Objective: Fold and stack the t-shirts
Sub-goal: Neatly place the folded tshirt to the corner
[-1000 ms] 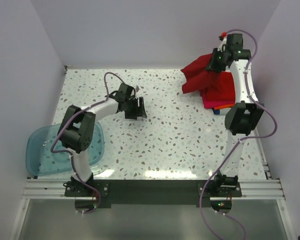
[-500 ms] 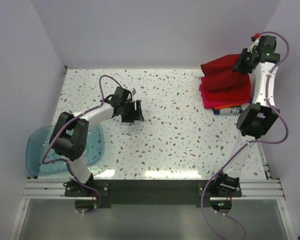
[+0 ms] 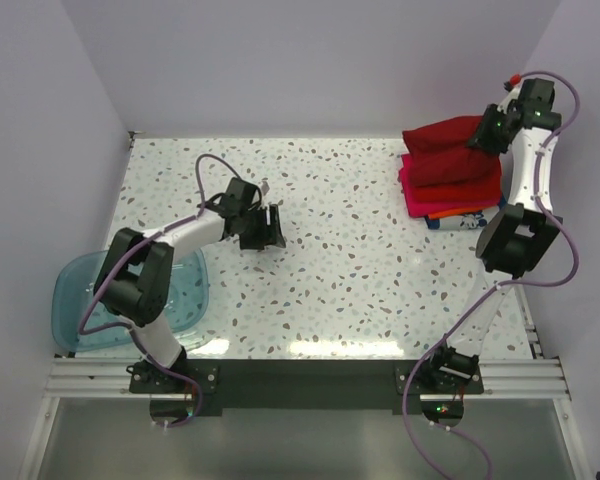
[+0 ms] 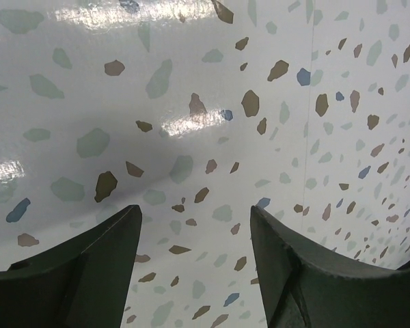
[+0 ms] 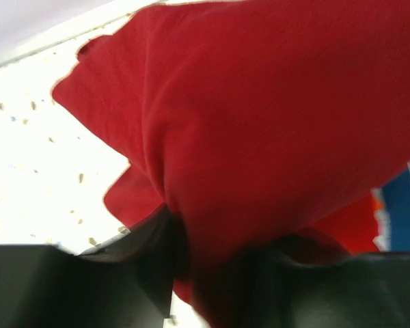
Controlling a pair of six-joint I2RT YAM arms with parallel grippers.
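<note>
At the table's far right corner lies a stack of folded t-shirts (image 3: 450,190), with red on top, then magenta (image 3: 416,198), orange (image 3: 450,212) and a white-and-blue printed one (image 3: 458,223). A dark red t-shirt (image 3: 438,135) is bunched on top of that stack. My right gripper (image 3: 486,133) is opening at its right edge. In the right wrist view the dark red t-shirt (image 5: 260,123) fills the frame, between the right gripper's opening fingers. My left gripper (image 3: 270,225) hovers open over bare table left of centre. Nothing shows in the left gripper (image 4: 195,266).
A translucent blue plastic tub (image 3: 75,305) sits at the near left edge, partly under the left arm. White walls close in the table at the back and both sides. The right arm stands tall along the right wall.
The right gripper has carried the dark red t-shirt rightward and down onto the stack. The left gripper has drawn back slightly toward the left.
</note>
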